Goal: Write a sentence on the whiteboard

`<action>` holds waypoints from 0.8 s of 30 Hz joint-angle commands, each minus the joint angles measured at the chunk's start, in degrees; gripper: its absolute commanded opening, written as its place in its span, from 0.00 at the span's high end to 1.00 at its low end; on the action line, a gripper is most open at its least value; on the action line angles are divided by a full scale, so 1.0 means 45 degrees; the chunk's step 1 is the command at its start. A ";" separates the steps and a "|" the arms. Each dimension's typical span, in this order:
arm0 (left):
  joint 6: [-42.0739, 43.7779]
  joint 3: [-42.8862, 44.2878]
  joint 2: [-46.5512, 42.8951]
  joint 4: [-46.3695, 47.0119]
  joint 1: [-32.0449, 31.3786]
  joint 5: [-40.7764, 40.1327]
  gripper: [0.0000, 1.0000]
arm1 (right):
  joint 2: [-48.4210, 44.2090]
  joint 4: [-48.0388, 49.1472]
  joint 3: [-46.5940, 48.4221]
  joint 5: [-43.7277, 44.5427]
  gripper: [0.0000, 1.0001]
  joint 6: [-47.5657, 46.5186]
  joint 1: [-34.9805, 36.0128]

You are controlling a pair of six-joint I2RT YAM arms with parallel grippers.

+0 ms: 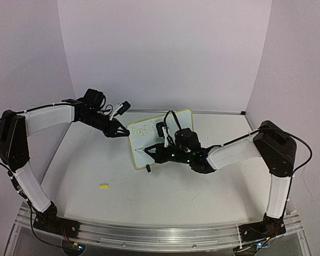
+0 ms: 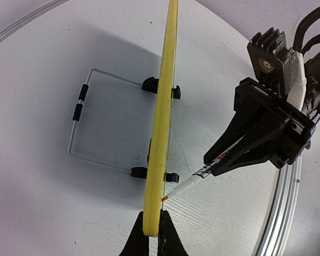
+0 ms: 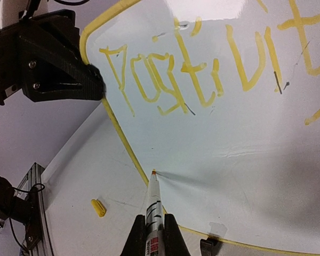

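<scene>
The left claw (image 1: pixel 121 131) clamps the whiteboard (image 3: pixel 229 144) by its left edge, steadying it upright mid table (image 1: pixel 149 197). The right claw (image 3: pixel 153 237), gripping the marker (image 3: pixel 153 200), sets its tip low-left under the sentence (image 3: pixel 165 85), apparently for a second line.

I see the whiteboard (image 1: pixel 140 143), yellow-rimmed, standing nearly upright on black feet, mid-table (image 1: pixel 149 197). The sentence (image 1: pixel 145 129) runs in yellow handwriting across its upper face.

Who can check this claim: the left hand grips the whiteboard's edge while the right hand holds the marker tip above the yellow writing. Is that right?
Not quite: the marker tip sits below the yellow writing, not above it, as the right wrist view shows. The left hand does grip the whiteboard's edge, and the right hand holds the marker.
</scene>
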 commanded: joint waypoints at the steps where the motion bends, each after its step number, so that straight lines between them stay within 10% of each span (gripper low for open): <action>1: 0.0236 0.0122 0.0351 -0.0953 -0.0261 -0.0574 1.00 | -0.0025 0.0227 -0.0001 0.0750 1.00 0.0251 0.0056; 24: 0.0252 0.0102 0.0228 -0.0985 -0.0261 -0.0612 1.00 | -0.0424 0.0482 0.0165 0.0834 1.00 0.0154 0.0056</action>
